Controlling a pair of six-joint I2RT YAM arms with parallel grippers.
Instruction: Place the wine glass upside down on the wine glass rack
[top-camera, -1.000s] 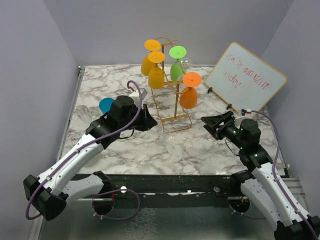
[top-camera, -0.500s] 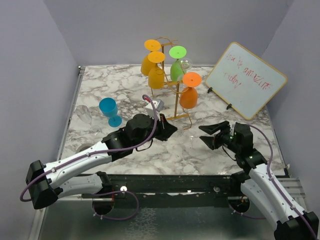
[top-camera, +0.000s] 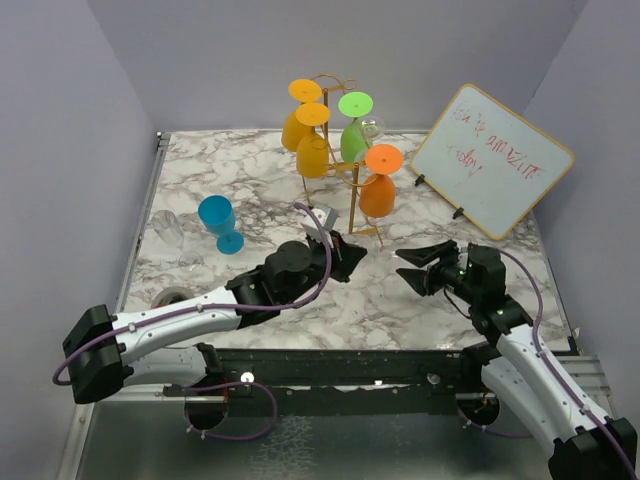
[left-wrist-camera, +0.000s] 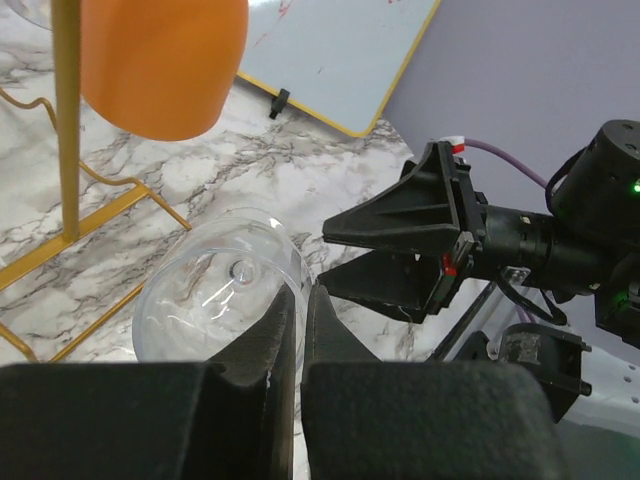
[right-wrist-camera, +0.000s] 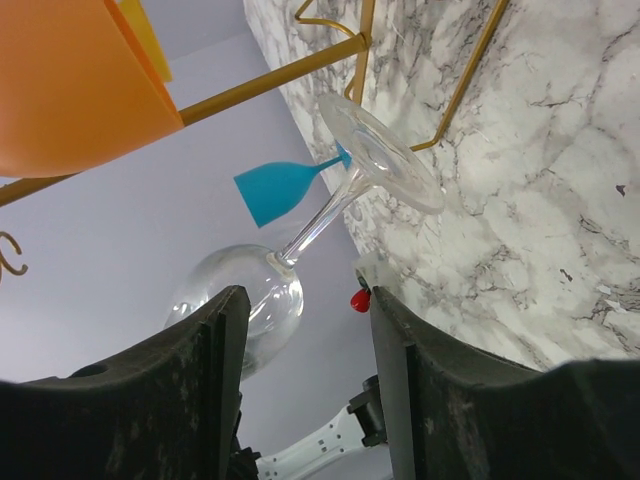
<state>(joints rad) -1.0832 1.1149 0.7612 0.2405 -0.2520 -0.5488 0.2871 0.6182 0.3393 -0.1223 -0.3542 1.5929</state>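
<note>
Left tool (left-wrist-camera: 300, 300) is clenched on the clear wine glass (left-wrist-camera: 222, 290), its two fingers nearly together at the bowl end. From where I stand the glass is tilted, stem slanting down to the foot. Its foot points toward the right tool (top-camera: 408, 267) and sits just beside the front wire of the wine glass rack (top-camera: 351, 205). The foot doesn't touch the marble surface (top-camera: 230, 165). The glass is not on the rack.

Right tool is released and holds nothing, its fingers spread wide and facing the glass's foot from close by.

The rack stands upright in the middle of the surface with coloured glasses hanging bowl-down from its arms: two yellow-orange glasses (top-camera: 300, 128), a green glass (top-camera: 352, 138) and an orange glass (top-camera: 377, 192). Off to the left a blue glass (top-camera: 218, 220) stands upright, with a second clear glass (top-camera: 168, 230) near it. A whiteboard (top-camera: 492, 160) leans at the right.
</note>
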